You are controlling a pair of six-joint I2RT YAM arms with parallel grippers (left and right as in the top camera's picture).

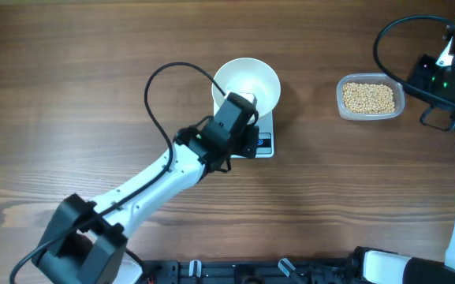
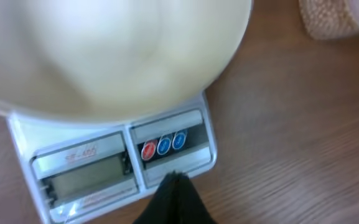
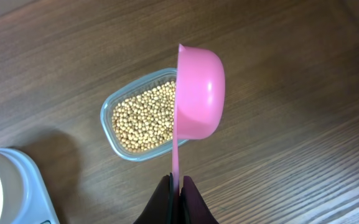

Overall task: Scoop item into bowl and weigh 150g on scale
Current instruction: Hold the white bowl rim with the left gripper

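Beans (image 1: 368, 98) are kept in a tub (image 1: 341, 96) at upper right; the bowl (image 1: 246, 83) is set on the scale (image 1: 263, 144). The left gripper (image 2: 174, 183) is pressed shut; a scoop (image 3: 198, 93) is pinched by the right gripper (image 3: 177, 186).

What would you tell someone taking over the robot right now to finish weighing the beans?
Left gripper: shut, empty, tip by the buttons of the small white digital scale.
Right gripper: shut on the handle of the pink plastic scoop, near the clear plastic tub.
Round white bowl: on the scale, looks empty. Small pale-tan beans: in the tub.
Done: bowl placed, scoop picked up.
Left: scoop beans into the bowl, weigh out the amount.
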